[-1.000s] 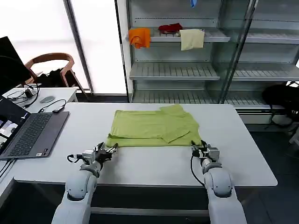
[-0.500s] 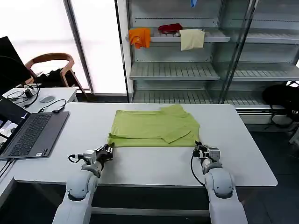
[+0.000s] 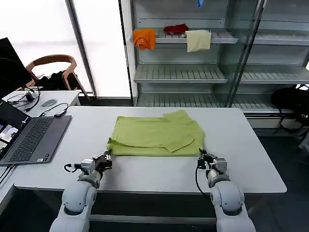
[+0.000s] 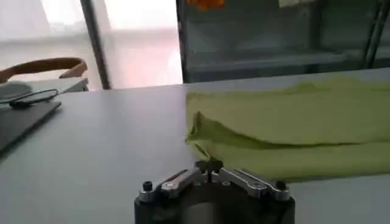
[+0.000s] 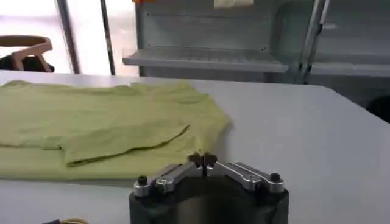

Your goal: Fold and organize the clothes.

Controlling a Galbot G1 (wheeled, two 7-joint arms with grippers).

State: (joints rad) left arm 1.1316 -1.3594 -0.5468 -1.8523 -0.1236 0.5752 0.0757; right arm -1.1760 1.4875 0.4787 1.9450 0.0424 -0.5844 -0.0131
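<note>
In the head view, the lime-green cotton T-shirt (image 3: 155, 137) is lying folded near the middle of the white rectangular table (image 3: 251, 159), with 1 sleeve flap lapping over its top. The left gripper (image 3: 104, 159) is sitting low at the shirt's near-left corner, and the right gripper (image 3: 204, 158) is sitting at the near-right corner.

In the left wrist view, the left gripper (image 4: 209, 168) is showing its fingers drawn together with the shirt's near-left corner between them, and the T-shirt's (image 4: 292, 128) layered edge is lying just ahead. A pinch here is likely risking only the upper layer, so the fold could be peeling open.

In the right wrist view, the right gripper (image 5: 203, 161) is likewise pinched shut on the shirt's near-right corner, with the T-shirt (image 5: 103, 131) just ahead and to one side. If the 2 grippers are lifting unevenly, the loose sleeve flap could be sliding askew.
</note>
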